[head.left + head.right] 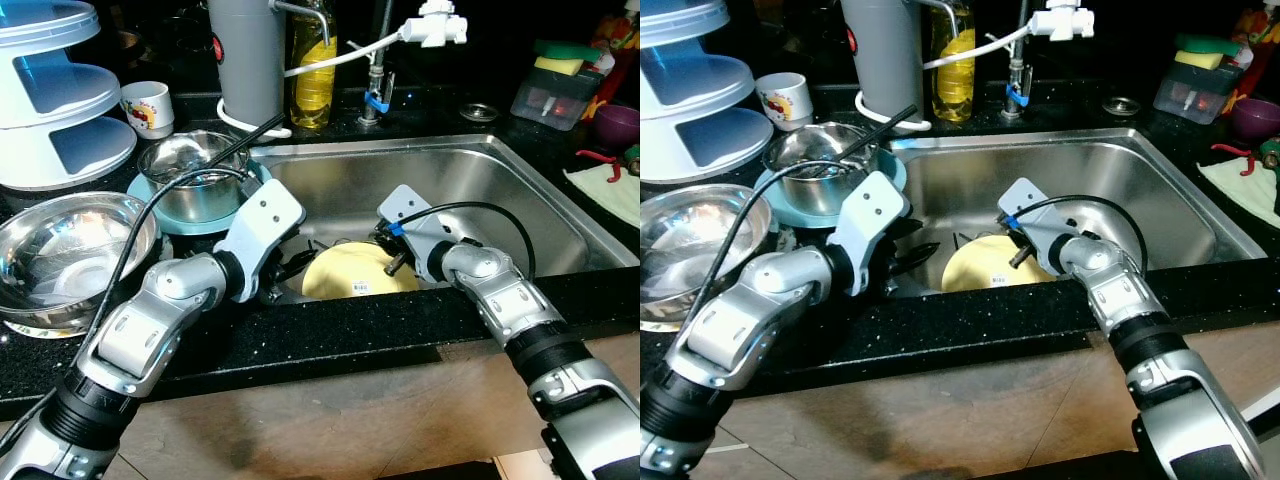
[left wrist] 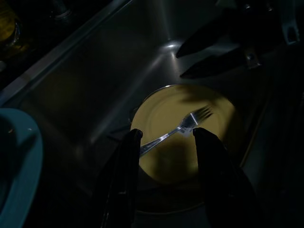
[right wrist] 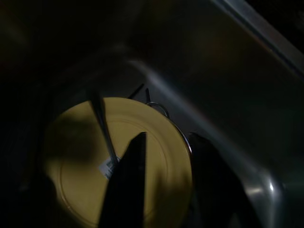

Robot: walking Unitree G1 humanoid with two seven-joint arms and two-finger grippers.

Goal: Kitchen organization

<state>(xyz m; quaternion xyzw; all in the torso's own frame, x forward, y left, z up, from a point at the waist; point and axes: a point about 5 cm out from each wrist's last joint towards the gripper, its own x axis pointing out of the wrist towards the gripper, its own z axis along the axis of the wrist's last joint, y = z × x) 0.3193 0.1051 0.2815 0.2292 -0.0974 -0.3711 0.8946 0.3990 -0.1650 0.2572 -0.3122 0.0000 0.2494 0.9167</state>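
Head overhead; dim wrist views, seemingly plate-close point(image 2: 183, 137).

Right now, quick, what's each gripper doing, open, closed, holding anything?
Left gripper: open, empty, poised over the fork lying on the yellow plate in the sink.
Right gripper: open, empty, above the same plate's rim.

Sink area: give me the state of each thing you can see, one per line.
Yellow plate: lying in the sink, upside down by its label.
Fork: resting on the plate.
Left gripper: fingers open, over the fork.
Right gripper: fingers open, over the plate's rim.
Small steel bowl: upright on a teal plate.
Large steel bowl: upright on the counter.
Mug: upright.
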